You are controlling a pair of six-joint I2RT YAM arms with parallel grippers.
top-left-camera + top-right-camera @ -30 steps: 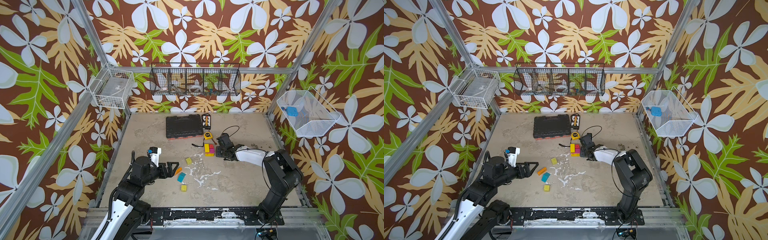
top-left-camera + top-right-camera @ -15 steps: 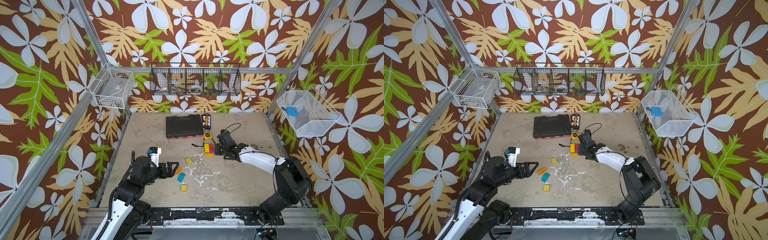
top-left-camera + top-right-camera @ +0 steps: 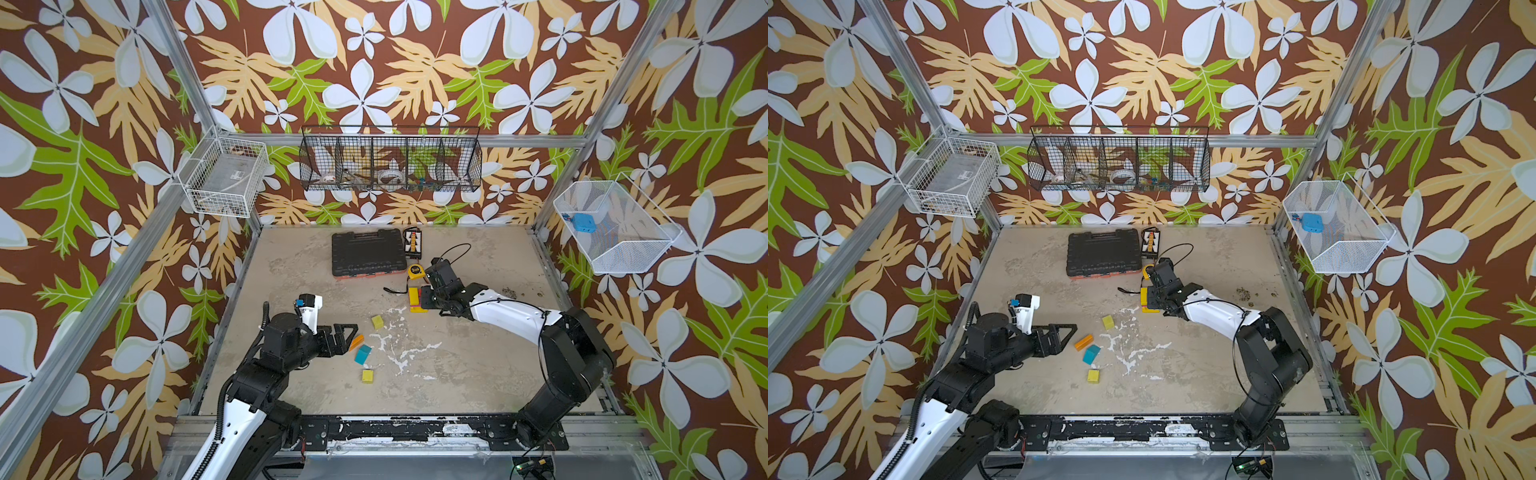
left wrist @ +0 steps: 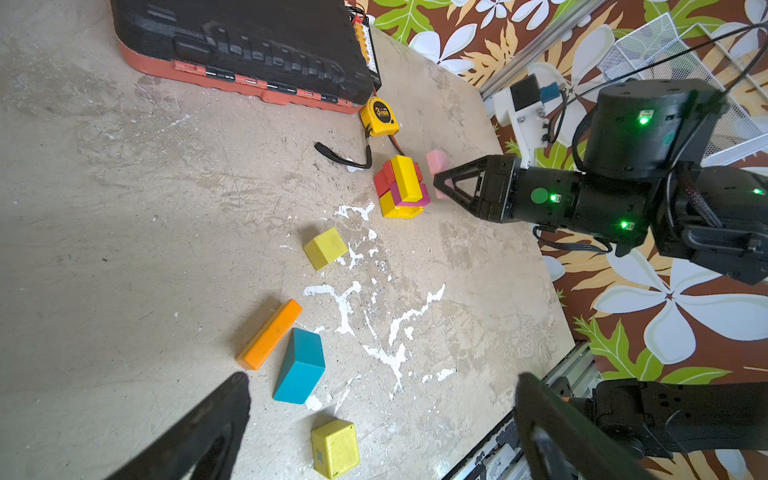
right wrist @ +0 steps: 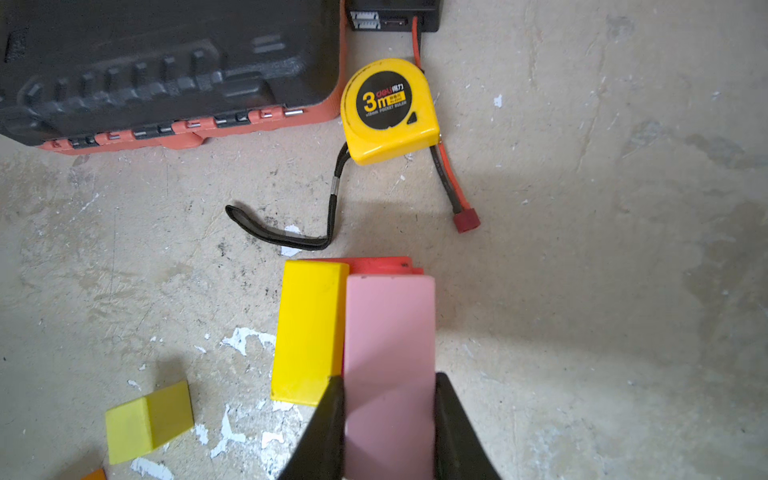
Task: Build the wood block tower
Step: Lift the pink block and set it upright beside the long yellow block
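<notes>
Stands as a scuffed beige tabletop [image 3: 478, 374], flaked white around the centre. Bears at twelve o'clock a flat black plastic tool case with an orange-red rim [image 3: 368, 253], and just beside it, at its three o'clock, a small black device with a red lead [image 3: 413, 243]. Holds a yellow round tape measure with a black wrist strap [image 3: 414, 271] by the case's five o'clock corner, and at the tape's six o'clock a small stack of yellow, magenta and red wooden blocks [image 3: 413, 298]. Carries near the centre a yellow wooden cube [image 3: 377, 322]; at eight o'clock an orange wooden bar [image 3: 356, 343] with a teal wooden block [image 3: 362, 354] just beside it; at seven o'clock a second yellow wooden block [image 3: 367, 376]. Shows dark crumbs [image 3: 509, 292] at two o'clock.
</notes>
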